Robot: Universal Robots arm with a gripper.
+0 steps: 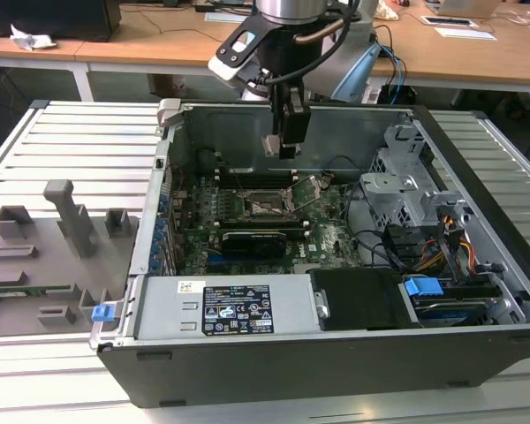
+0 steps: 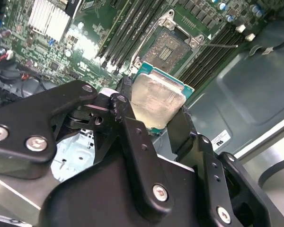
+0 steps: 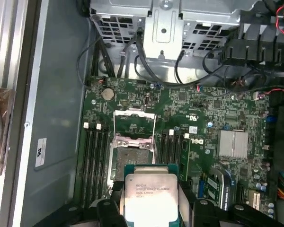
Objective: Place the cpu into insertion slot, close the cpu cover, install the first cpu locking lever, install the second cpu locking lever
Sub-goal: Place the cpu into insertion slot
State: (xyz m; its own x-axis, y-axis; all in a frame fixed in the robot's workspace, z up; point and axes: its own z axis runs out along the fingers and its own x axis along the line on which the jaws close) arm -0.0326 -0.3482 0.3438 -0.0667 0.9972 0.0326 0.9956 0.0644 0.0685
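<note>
gripped the cpu (image 2: 157,101) firmly between the black fingers (image 2: 132,137) of the gripper (image 1: 285,143), jaws closed on two opposite edges, pale silvery face showing in both wrist views and a thin green border round it. hung well above the motherboard (image 1: 327,234), inside the open computer case (image 1: 477,203), toward its far wall and touching nothing below. showed the insertion slot (image 3: 132,158) dark and bare under the chip, silvery rim round it, rows of long black memory slots (image 3: 94,156) on both sides. had the cpu cover (image 3: 134,124) swung up and open at the slot's edge, square window plain in the first wrist view. lay on its side on a grey slatted metal table (image 1: 62,132), open face up. carried a labelled power supply (image 1: 234,309) along the near edge and a silvery drive cage (image 1: 406,190) with orange and yellow wires on the exterior view's right. held a grey fixture plate (image 1: 35,256) with upright blocks on the exterior view's left, just beside the case. ended at wooden desks (image 1: 141,44) on the far side, papers on them, blue cables (image 1: 390,66) trailing near the arm.
</note>
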